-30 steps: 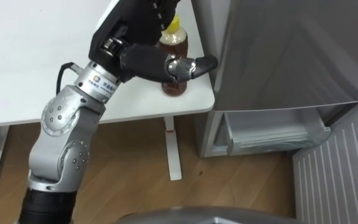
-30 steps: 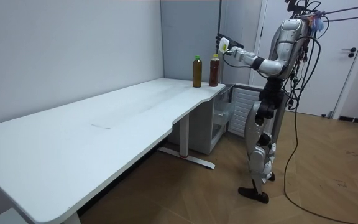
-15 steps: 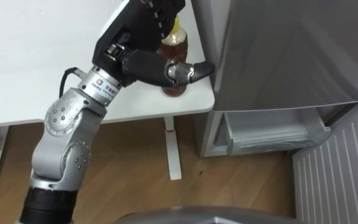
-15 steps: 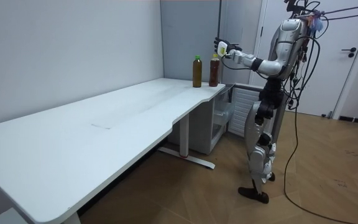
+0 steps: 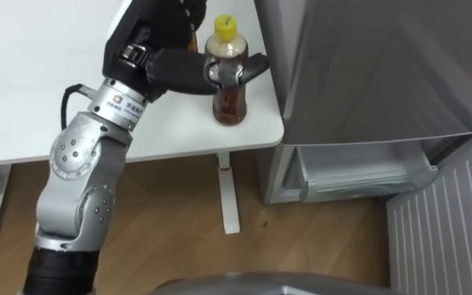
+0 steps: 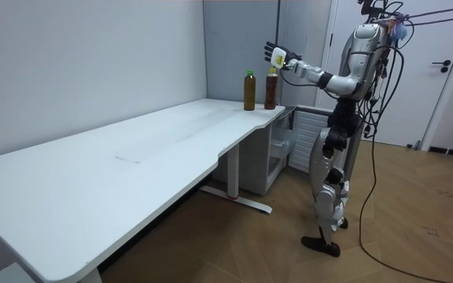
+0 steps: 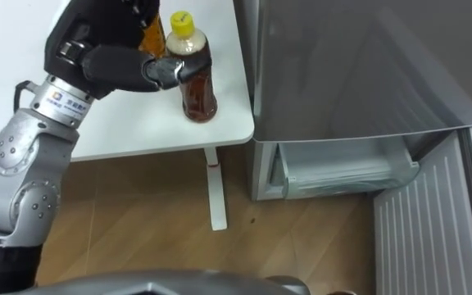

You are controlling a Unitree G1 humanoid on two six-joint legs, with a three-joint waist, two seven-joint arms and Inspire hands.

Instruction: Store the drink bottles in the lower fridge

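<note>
A brown drink bottle with a yellow cap [image 5: 229, 102] stands upright on the white table's corner [image 5: 260, 135], beside the fridge. My left hand [image 5: 166, 29] hovers just left of its neck, open, with the thumb [image 5: 220, 72] stretched across the bottle's shoulder. Whether the thumb touches it I cannot tell. A second brown bottle [image 7: 152, 33] stands behind the hand, mostly hidden; in the room view it is the green-capped bottle [image 6: 249, 90]. I stand at the table's end, facing both bottles, left arm stretched out.
The grey fridge [image 5: 383, 65] rises right of the table. Its lower compartment is open, showing a clear drawer [image 5: 359, 176], with the ribbed door [image 5: 449, 229] swung out to the right. Wooden floor and a table leg [image 5: 229, 197] lie below.
My left hand has moved a little to the left; in my view the thumb went from the bottle's body up to its shoulder. The bottle has stayed on the table.
</note>
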